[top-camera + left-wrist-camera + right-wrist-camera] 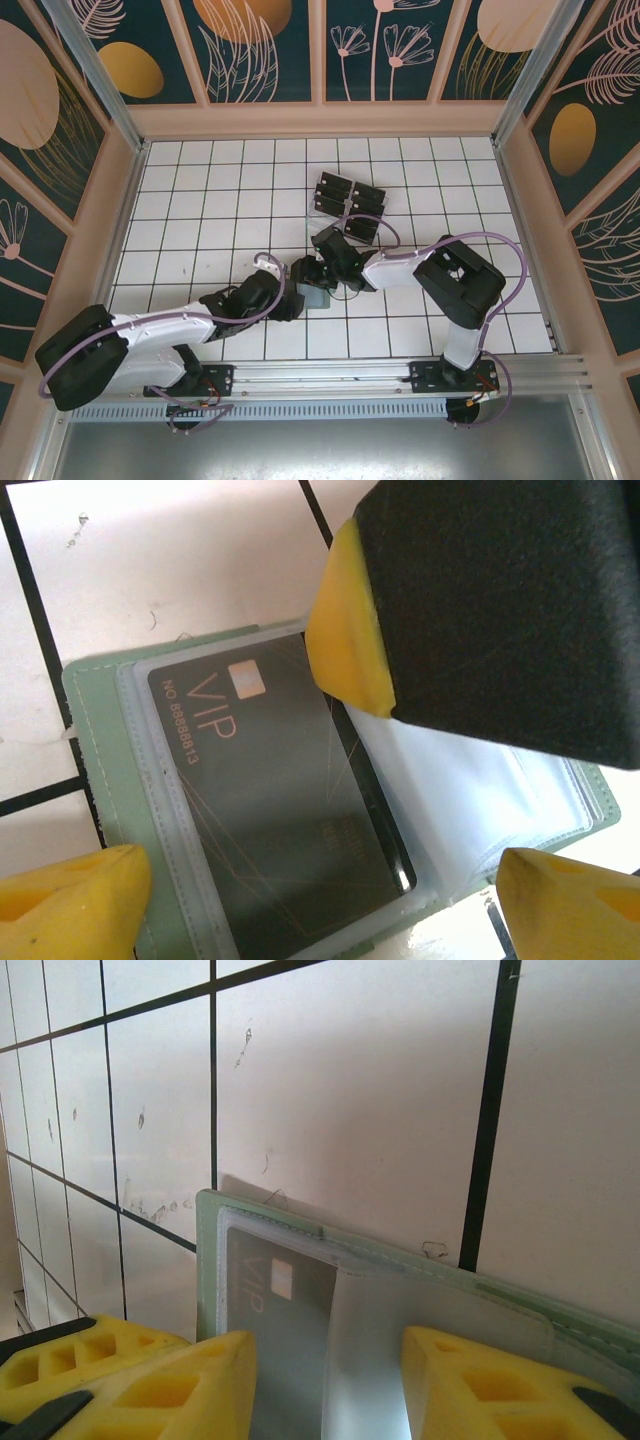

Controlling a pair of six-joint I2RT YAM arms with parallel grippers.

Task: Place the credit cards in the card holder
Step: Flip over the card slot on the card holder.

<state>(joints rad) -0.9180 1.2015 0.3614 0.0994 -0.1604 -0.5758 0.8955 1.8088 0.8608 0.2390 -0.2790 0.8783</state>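
The grey-green card holder (pixel 318 297) lies open on the tiles between both grippers. Its green edge (pixel 95 750) frames clear sleeves, and one black VIP credit card (pixel 270 800) sits inside a sleeve. My left gripper (pixel 320 905) is open wide, its yellow fingertips (pixel 70 900) straddling the holder's near end. My right gripper (pixel 325 1360) is open over the holder (pixel 205 1260), with a loose clear sleeve page between its fingers and the card (pixel 285 1320) beneath. One of its fingers (pixel 345 630) rests at the card's top right edge. More credit cards (pixel 350 200) stand farther back.
A clear slotted rack (pixel 318 215) holds the black cards behind the holder, near the table's middle back. Patterned walls enclose the white tiled floor (pixel 200 200) on three sides. The arms' bases sit on the rail (pixel 330 375) at the near edge.
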